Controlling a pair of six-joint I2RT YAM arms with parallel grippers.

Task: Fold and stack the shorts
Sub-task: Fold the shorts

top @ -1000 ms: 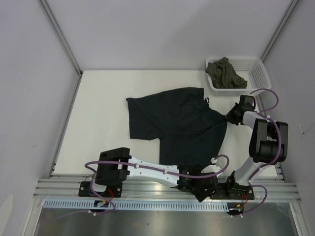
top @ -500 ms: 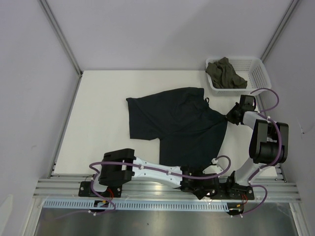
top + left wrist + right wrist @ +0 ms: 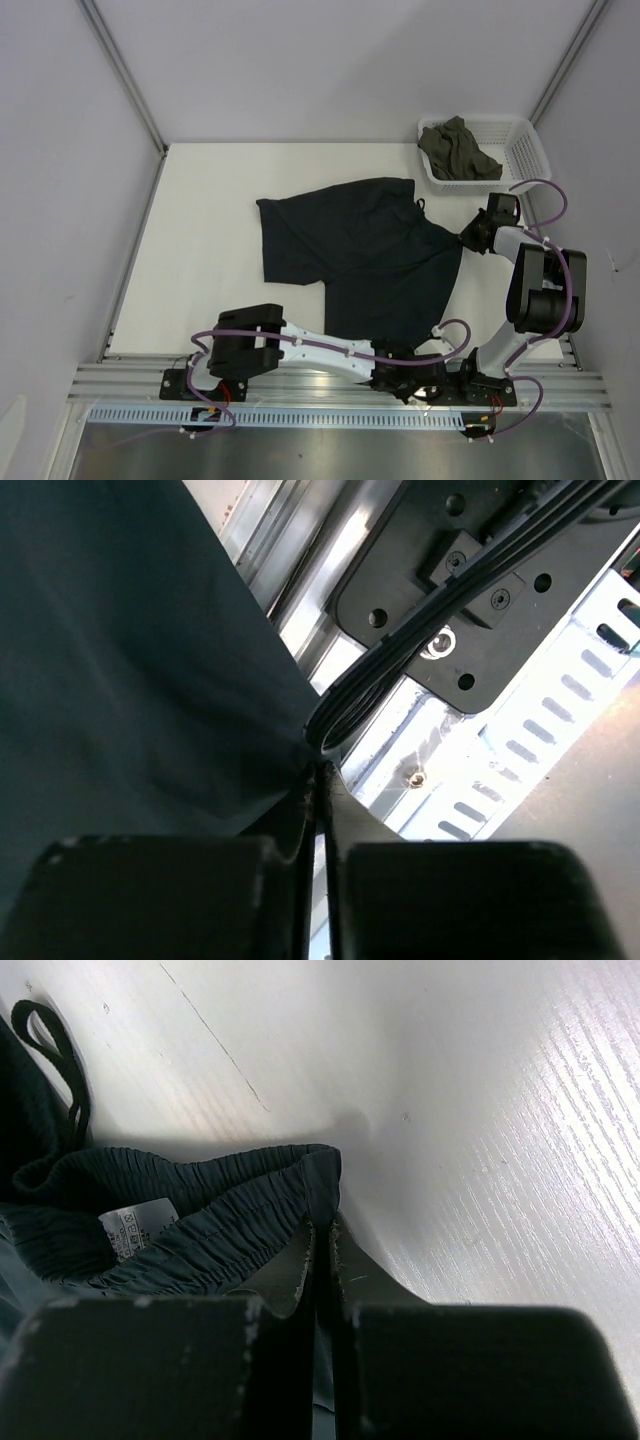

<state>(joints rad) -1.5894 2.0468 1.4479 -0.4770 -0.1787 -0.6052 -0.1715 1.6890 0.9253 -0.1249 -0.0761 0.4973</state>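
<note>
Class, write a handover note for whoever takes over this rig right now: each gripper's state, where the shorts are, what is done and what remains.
Left gripper: closed, apparently pinching the near hem corner of the shorts by the table's near edge.
Right gripper: shut on the waistband at the right side.
The shorts lie spread out on the table, not folded. An olive garment sits in the white basket.
Done: two edges gripped.
Left: make the folds, then stack.
</note>
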